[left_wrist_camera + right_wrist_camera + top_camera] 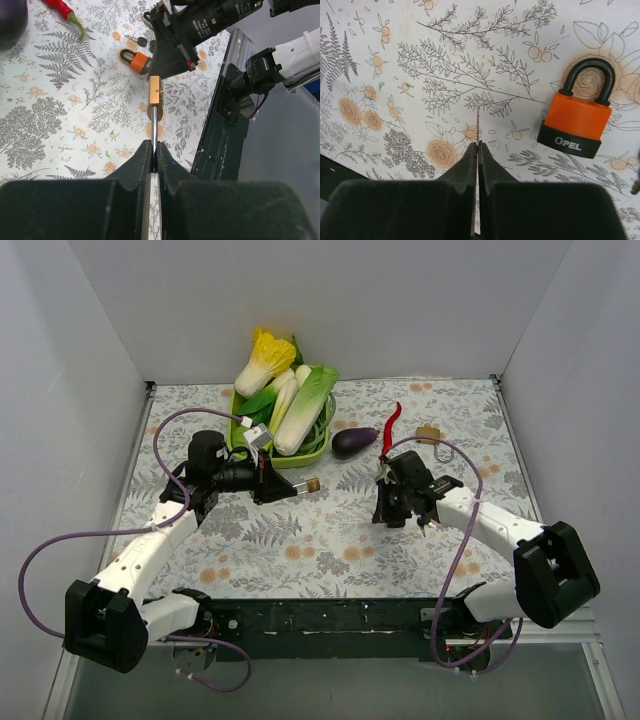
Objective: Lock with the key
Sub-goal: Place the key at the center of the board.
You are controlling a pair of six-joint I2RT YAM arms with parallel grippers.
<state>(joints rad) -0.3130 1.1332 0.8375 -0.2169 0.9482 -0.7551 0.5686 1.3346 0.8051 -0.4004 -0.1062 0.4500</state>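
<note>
Left hand (154, 150): fingers pressed together on a thin steel shackle, seen edge-on. The brass padlock (155, 92) sticks straight out beyond the fingertips and is held clear of the tabletop (55, 115). In the top view the lock body sits just past the left hand, over the middle of the floral tabletop, pointing toward the right arm.

Right hand (477, 147): fingers together, clamped on a thin metal blade (477, 122) that projects past the tips, edge-on. Cannot tell from this view whether it is a key. The hand points down at the tabletop.

Orange padlock (577, 122), marked OPEL, black base, shackle seated: lies flat on the tabletop just right of the right hand in the right wrist view, not touching it.

Left wrist view: the orange padlock lies ahead of the brass padlock, beside the right hand. A small bunch of black-headed keys (137, 41) lies on the tabletop just beyond it.

The two hands are near each other but apart.

Elsewhere: red chili (392, 425), eggplant (352, 440), green basket (318, 447) of leafy vegetables at the far side.
</note>
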